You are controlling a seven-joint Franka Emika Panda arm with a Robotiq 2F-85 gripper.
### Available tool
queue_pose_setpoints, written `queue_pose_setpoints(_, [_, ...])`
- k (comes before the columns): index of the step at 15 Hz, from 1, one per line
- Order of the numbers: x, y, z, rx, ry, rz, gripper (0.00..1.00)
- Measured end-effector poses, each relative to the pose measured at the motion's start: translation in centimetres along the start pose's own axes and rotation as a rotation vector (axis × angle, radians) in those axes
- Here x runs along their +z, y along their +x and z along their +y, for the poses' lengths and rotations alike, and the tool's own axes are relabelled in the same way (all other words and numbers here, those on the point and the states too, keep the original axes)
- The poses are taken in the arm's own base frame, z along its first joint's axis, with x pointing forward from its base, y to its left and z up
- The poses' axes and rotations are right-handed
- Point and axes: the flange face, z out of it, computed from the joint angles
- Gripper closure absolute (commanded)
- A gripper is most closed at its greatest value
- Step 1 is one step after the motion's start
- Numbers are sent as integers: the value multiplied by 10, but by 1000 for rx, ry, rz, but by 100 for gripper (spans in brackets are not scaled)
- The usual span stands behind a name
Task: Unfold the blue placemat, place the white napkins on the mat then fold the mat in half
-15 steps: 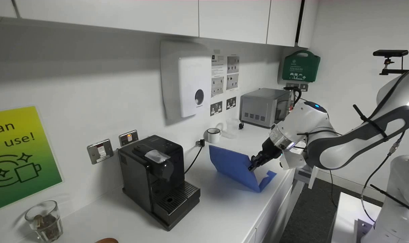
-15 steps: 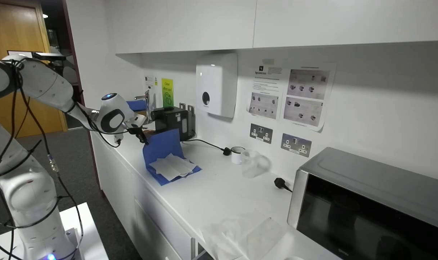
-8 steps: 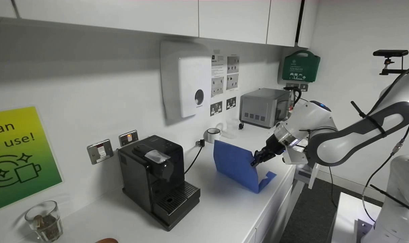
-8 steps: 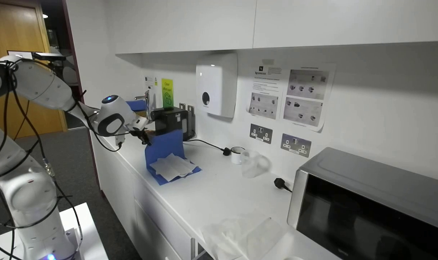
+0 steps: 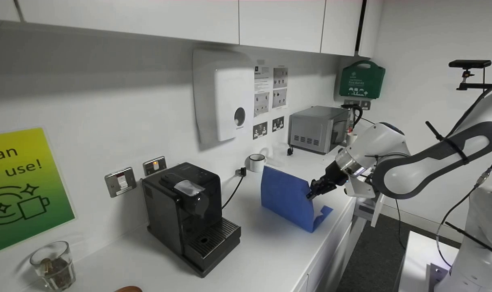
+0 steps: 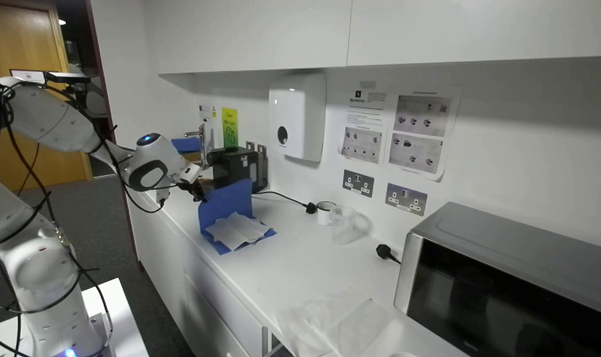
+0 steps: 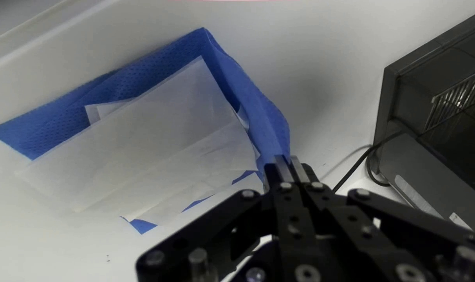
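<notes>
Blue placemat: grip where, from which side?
Likely the raised half of the blue placemat, by its edge toward the counter front, from that side: it stands up thin, while white napkins cover much of the other half. The claw pinches there.

The placemat (image 7: 131,80) is blue and finely dotted, the napkins (image 7: 159,135) plain white, the tabletop (image 6: 290,263) white and the tool (image 7: 288,160) black and silver. The coffee machine (image 5: 179,209) is black, the microwave (image 6: 508,282) silver with a black front, the mug (image 6: 325,217) white with a dark rim. A poster (image 5: 24,186) shades from yellow to green under dark lettering; the first-aid case (image 5: 362,81) is green, printed in white.
</notes>
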Motion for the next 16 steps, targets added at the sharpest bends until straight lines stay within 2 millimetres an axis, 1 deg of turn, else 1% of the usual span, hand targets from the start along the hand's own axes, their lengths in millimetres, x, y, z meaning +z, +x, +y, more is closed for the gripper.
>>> queue_pose_setpoints(2, [0, -1, 5, 10, -1, 3, 100])
queue_pose_setpoints(16, [-2, 19, 27, 87, -9, 21, 100])
